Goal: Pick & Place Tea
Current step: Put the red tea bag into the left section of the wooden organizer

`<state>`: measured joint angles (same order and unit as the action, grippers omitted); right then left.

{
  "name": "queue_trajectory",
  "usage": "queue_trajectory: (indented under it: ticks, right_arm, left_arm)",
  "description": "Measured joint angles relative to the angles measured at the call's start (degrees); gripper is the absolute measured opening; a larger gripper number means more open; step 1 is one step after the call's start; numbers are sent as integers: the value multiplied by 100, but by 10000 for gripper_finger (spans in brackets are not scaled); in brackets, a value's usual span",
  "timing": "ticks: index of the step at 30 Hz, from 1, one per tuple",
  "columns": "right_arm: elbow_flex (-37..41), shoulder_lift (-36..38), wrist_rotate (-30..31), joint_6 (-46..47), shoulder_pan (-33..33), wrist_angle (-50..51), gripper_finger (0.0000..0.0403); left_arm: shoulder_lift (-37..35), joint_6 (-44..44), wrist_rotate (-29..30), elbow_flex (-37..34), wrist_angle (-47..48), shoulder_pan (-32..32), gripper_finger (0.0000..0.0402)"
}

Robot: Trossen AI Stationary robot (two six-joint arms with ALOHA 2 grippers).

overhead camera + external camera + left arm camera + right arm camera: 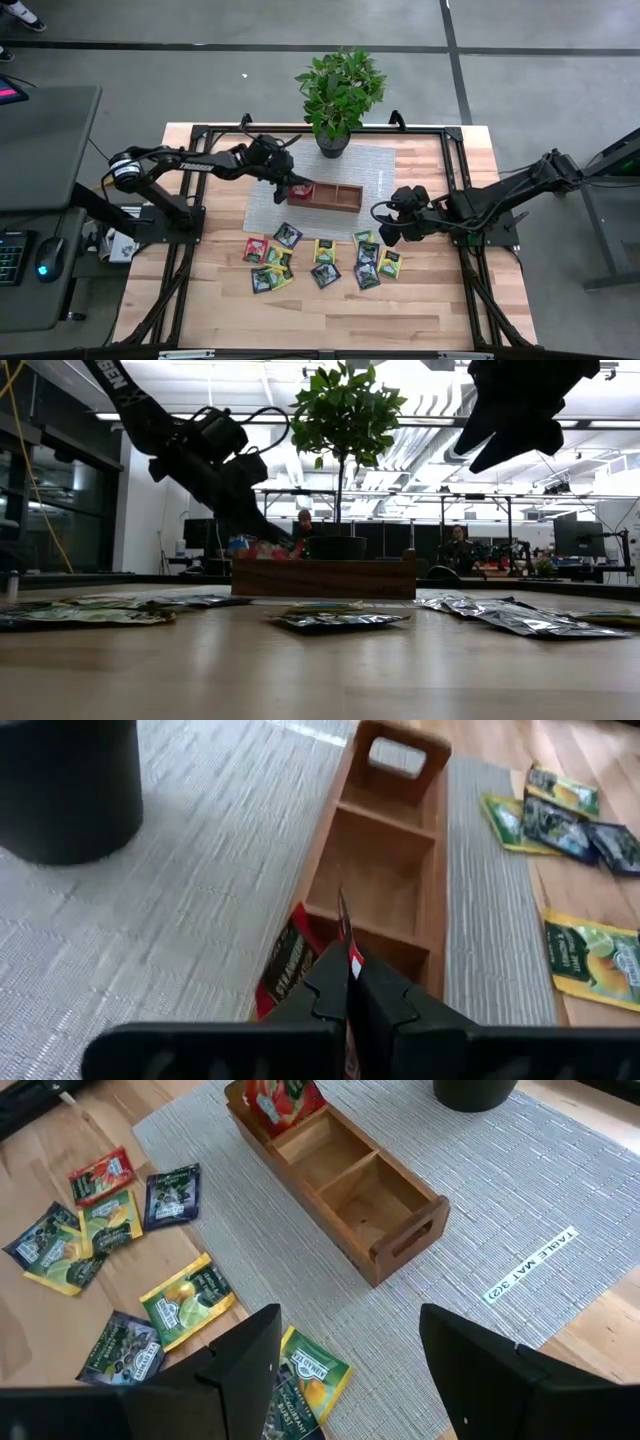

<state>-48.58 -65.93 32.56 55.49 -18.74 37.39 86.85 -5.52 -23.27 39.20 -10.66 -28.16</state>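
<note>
Tea sachets (320, 262) lie scattered on the tabletop (440, 310) near the wooden tray (325, 195). The left hand (348, 982) pinches a red sachet (346, 935) edge-up above the tray's end compartment, apparently to drop it in. The right hand (350, 1350) hovers wide over the sachets.

A red sachet is held over the brown tray (345, 1190). The mat (500, 1190) is grey, finely woven, with black lettering. Loose sachets (185, 1300) are yellow-green, dark green and red. The pot (65, 785) is black.
</note>
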Motion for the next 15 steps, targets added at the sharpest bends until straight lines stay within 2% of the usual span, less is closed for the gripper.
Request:
queue_trajectory:
  ticks: [8, 11, 15]
  right_arm:
    - [0, 0, 0, 0, 0, -5, 234]
    - [0, -2, 0, 0, 0, -5, 234]
    - [0, -2, -11, 0, 0, -5, 234]
  left_arm:
    - [109, -3, 164, 0, -225, 4, 8]
    - [109, -26, 164, 23, -349, 4, 30]
    - [109, -29, 182, 124, -296, 4, 82]
